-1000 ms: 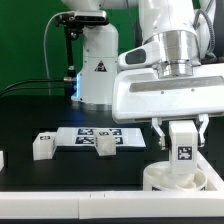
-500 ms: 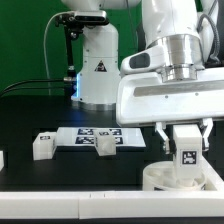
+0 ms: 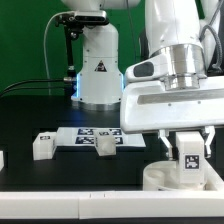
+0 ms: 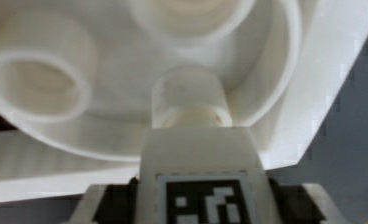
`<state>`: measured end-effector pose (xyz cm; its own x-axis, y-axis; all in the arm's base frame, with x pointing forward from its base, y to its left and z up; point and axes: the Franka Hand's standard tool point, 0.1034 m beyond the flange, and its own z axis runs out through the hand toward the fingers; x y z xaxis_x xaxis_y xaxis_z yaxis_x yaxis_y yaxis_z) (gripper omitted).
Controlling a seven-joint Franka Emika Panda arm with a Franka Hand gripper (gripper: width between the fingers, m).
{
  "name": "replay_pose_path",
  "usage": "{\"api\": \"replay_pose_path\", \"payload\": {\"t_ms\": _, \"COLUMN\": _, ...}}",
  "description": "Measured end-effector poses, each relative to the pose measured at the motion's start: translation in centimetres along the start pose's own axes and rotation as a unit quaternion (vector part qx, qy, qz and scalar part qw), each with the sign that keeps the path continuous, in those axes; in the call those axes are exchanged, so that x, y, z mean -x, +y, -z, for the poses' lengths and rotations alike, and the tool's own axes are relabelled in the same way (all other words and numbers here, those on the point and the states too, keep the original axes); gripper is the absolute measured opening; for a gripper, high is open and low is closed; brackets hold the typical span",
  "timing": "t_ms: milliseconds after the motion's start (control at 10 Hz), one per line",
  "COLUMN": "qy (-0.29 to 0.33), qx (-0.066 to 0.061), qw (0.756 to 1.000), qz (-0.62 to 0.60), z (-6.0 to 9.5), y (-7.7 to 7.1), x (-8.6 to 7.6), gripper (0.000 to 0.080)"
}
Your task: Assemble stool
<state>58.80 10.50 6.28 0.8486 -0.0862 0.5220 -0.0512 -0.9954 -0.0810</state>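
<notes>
My gripper (image 3: 187, 150) is shut on a white stool leg (image 3: 187, 154) with a black-and-white tag and holds it upright over the round white seat (image 3: 160, 178) at the front on the exterior view's right. In the wrist view the leg (image 4: 202, 110) stands between the jaws with its tip down in the seat (image 4: 92, 40), next to a round socket (image 4: 39, 85). I cannot tell how deep the leg sits. Two more white legs lie to the exterior view's left, one (image 3: 42, 146) on the black table and one (image 3: 104, 145) on the marker board.
The marker board (image 3: 88, 136) lies flat in the middle of the black table. A white robot base (image 3: 95, 65) stands behind it. A small white part (image 3: 2, 159) shows at the exterior view's left edge. A white strip (image 3: 60, 206) runs along the table's front.
My gripper with the leg has shifted slightly toward the exterior view's right over the seat. The loose legs have not moved.
</notes>
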Motion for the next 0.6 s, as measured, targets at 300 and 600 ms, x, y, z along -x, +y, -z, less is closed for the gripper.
{"api": "replay_pose_path", "payload": {"t_ms": 300, "qy": -0.006, "qx": 0.0, "qw": 1.0, "qz": -0.001, "z": -0.09, "y": 0.15, "x": 0.16, "gripper": 0.0442}}
{"api": "replay_pose_path", "payload": {"t_ms": 600, "qy": -0.014, "qx": -0.001, "qw": 1.0, "qz": -0.002, "z": -0.18, "y": 0.11, "x": 0.37, "gripper": 0.0633}}
